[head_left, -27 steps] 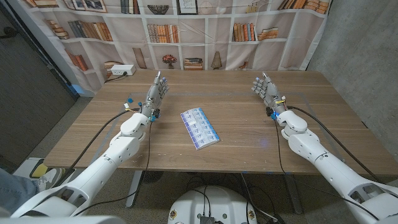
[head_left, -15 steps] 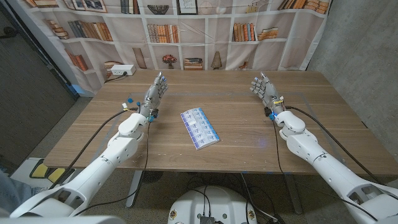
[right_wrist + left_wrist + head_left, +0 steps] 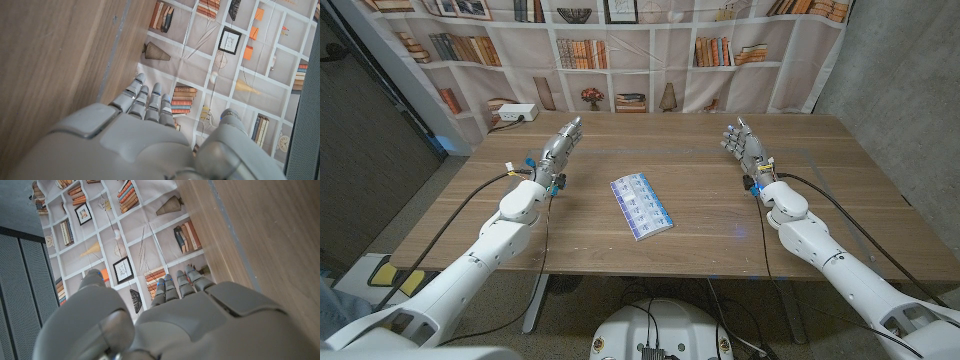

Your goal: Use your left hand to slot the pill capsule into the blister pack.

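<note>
Blister pack: a flat blue-and-white rectangular blister pack (image 3: 641, 206) lay near the middle of the brown wooden tabletop (image 3: 700, 215), closer to its front edge, turned at a slant
Pill capsule: too small to make out on the tabletop
Left hand: the white-and-grey left hand (image 3: 556, 153) stood toward the tabletop's left edge, well apart from the pack, fingers (image 3: 570, 129) extended toward the far edge and slightly apart, holding nothing
Right hand: the white-and-grey right hand (image 3: 745, 143) stood toward the right edge, well apart from the pack, fingers (image 3: 735, 131) extended and spread, holding nothing
Far left corner: a white box-shaped device (image 3: 514, 115)
Behind the tabletop: a printed bookshelf backdrop (image 3: 620, 50)
</note>
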Robot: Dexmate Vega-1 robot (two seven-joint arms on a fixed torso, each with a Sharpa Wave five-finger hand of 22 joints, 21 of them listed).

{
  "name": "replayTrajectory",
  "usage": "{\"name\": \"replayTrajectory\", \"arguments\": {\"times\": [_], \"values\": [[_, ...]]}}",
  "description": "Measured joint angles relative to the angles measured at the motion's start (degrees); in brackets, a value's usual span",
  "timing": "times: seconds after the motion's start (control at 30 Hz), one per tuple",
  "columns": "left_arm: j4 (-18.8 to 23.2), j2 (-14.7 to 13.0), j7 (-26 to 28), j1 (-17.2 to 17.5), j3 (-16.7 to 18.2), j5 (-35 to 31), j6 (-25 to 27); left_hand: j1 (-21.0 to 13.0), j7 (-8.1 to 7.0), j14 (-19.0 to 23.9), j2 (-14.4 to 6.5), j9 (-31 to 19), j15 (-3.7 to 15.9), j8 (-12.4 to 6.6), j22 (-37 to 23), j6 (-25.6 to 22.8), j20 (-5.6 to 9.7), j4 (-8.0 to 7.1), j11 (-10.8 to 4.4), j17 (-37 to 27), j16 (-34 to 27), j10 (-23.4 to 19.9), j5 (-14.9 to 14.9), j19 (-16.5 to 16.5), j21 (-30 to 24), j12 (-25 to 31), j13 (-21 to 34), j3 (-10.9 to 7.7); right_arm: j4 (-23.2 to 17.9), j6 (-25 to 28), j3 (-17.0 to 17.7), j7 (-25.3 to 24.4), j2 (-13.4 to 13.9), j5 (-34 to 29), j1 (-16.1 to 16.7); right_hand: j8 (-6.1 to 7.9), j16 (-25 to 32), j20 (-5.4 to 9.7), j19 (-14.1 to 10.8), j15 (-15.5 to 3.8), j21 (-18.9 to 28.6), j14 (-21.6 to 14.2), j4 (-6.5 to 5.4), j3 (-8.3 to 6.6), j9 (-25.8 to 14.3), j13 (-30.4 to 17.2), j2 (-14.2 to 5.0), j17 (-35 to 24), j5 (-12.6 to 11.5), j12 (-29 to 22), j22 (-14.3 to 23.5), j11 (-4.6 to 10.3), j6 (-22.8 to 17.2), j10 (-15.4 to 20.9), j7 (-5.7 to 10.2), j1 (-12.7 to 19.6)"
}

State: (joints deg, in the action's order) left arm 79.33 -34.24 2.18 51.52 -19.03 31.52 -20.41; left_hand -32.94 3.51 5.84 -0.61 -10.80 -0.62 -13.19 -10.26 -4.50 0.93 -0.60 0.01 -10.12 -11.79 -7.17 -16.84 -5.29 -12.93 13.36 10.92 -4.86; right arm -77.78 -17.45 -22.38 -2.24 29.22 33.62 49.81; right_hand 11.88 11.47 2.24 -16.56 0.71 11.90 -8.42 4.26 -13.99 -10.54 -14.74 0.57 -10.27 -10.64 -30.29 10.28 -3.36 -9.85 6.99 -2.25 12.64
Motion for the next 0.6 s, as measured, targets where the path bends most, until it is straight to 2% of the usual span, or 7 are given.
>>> {"name": "replayTrajectory", "arguments": {"times": [0.1, 0.37, 0.43, 0.53, 0.6], "values": [[-0.58, -0.16, 0.38, -0.05, 0.12, -1.03, -0.98, -1.1, -0.06, 1.39, 0.18, -0.01, 0.47, -0.4, -0.02, -1.17, 0.35, 0.46, -0.65, 0.0, -0.12, -0.82, 0.0, -1.32, -0.31, 0.21, 0.0, 0.02, -0.56, 0.36, -0.08, -0.13, 0.38, -0.21, 0.16, 0.23, 0.0, 0.0, 0.0, 0.0, 0.0, 0.0, 0.0, 0.0, 0.0, 0.13, 0.0, 0.0, 0.0, 0.21, 0.0, -0.12, -0.2, 0.12, 0.2, 0.0], [-3.22, -1.11, 1.6, -1.34, 0.23, -4.75, -3.58, -2.81, -0.29, 3.85, -0.01, -0.01, 1.42, -0.68, -0.02, -3.81, 0.82, 1.51, -1.09, 0.0, -0.27, -3.53, 0.4, -3.85, -0.85, 0.43, 0.0, -0.23, -2.01, 1.75, -0.5, -0.57, 1.12, -0.95, 0.28, 0.23, 0.0, 0.0, 0.0, 0.0, 0.0, 0.0, 0.0, 0.0, 0.0, 0.63, 0.0, 0.01, 0.0, 0.43, 0.0, -0.3, -0.19, 0.3, 0.2, 0.0], [-4.79, -1.18, 1.65, -2.12, 0.13, -5.92, -4.94, -3.32, -0.54, 4.66, 0.09, -0.01, 1.69, -1.01, -0.02, -4.77, 0.91, 1.8, -1.36, -0.12, -0.58, -4.21, 0.4, -4.77, -1.07, 0.65, 0.0, -0.37, -2.35, 2.37, -0.61, -0.72, 1.29, -1.17, 0.29, 0.23, 0.0, 0.0, 0.0, 0.0, 0.0, 0.0, 0.0, 0.0, 0.0, 0.65, 0.0, 0.0, 0.0, 0.58, -0.01, -0.3, -0.52, 0.3, -0.12, 0.0], [-7.56, -1.16, 1.53, -3.4, -0.3, -7.45, -7.16, -4.57, -0.93, 5.99, -0.56, -0.01, 1.95, -1.01, -0.02, -6.0, 1.1, 2.3, -1.61, -0.16, -0.63, -5.66, 0.4, -5.8, -1.29, 0.65, 0.01, -0.87, -3.28, 3.5, -0.89, -1.0, 1.72, -1.53, 0.3, 0.23, 0.0, 0.0, 0.0, 0.0, 0.0, 0.0, 0.0, 0.0, 0.0, 0.92, 0.0, 0.01, 0.0, 0.65, 0.0, -0.3, -0.64, 0.3, 0.03, 0.0], [-8.84, -1.14, 1.53, -3.98, -0.53, -8.45, -8.3, -5.35, -1.06, 6.53, -0.25, -0.01, 2.22, -1.01, -0.02, -6.26, 0.95, 2.6, -2.01, -0.16, -0.62, -6.07, 0.4, -6.32, -1.29, 0.65, 0.01, -0.84, -3.69, 4.01, -1.01, -1.14, 1.89, -1.72, 0.3, 0.23, 0.0, 0.0, 0.01, 0.0, 0.0, 0.0, 0.0, 0.0, 0.01, 0.92, 0.0, 0.01, 0.0, 0.65, 0.0, -0.08, -0.81, 0.52, 0.2, 0.0]]}}
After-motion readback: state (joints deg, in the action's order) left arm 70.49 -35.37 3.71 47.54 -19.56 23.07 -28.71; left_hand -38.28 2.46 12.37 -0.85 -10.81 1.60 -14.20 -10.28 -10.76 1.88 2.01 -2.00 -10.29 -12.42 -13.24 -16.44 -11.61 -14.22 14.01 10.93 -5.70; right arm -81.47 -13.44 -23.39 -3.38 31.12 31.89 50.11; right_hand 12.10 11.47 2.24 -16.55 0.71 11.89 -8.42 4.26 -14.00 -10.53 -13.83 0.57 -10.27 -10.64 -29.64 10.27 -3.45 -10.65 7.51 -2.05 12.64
